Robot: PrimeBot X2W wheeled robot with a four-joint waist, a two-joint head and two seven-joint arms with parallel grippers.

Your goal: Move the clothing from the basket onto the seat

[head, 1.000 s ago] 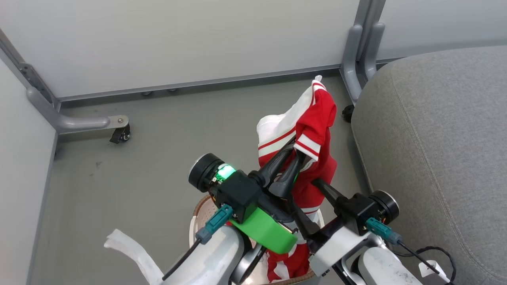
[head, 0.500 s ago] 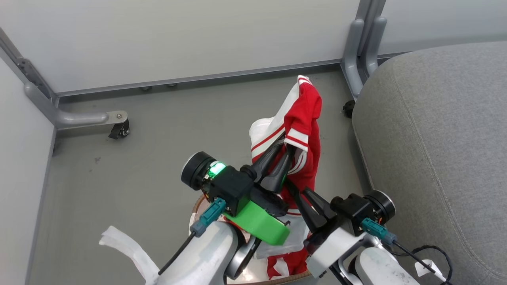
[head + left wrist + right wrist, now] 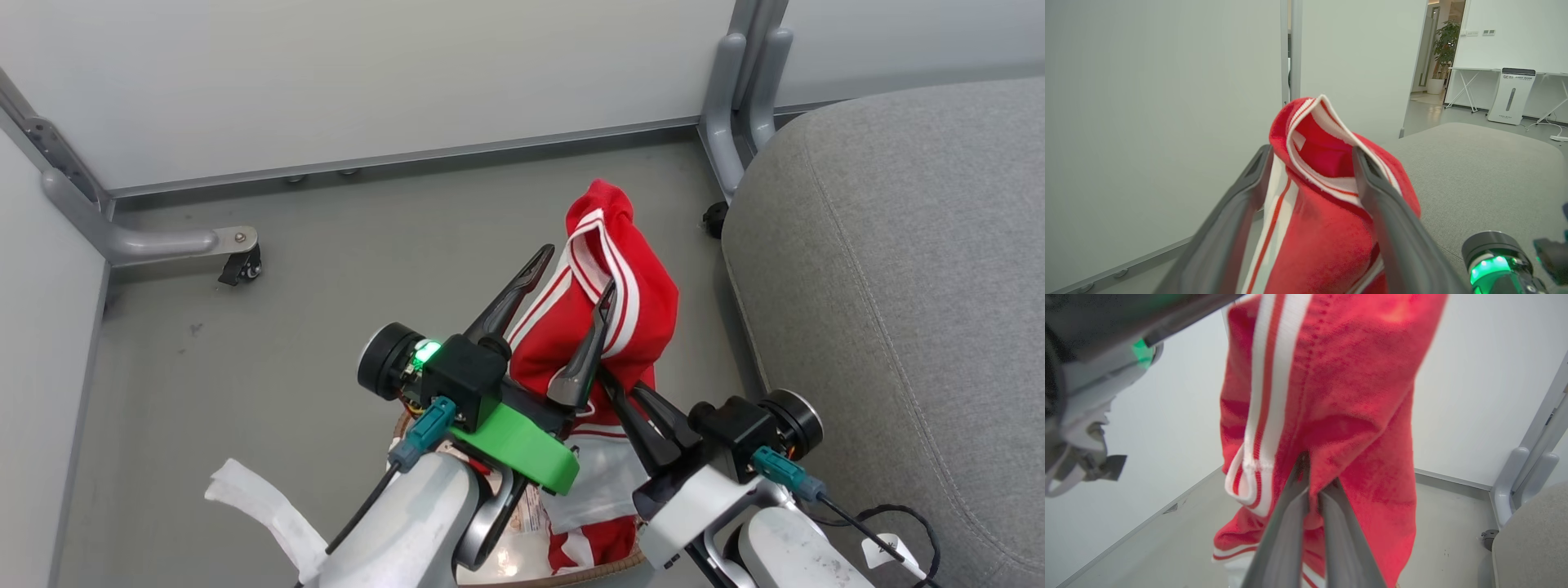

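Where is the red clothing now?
In the head view the clothing hangs at centre, above the basket and left of the seat, pinched by the right end effector, with the open left end effector around its top.

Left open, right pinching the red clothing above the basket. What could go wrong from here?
1. Only the right gripper pinches the clothing, on a small fold; the left gripper is open, the fabric draped between its fingers. It may slip.
2. Fabric could catch on the open left gripper on the way to the seat.
3. The lower end seems to reach into the basket and might drag over the floor.
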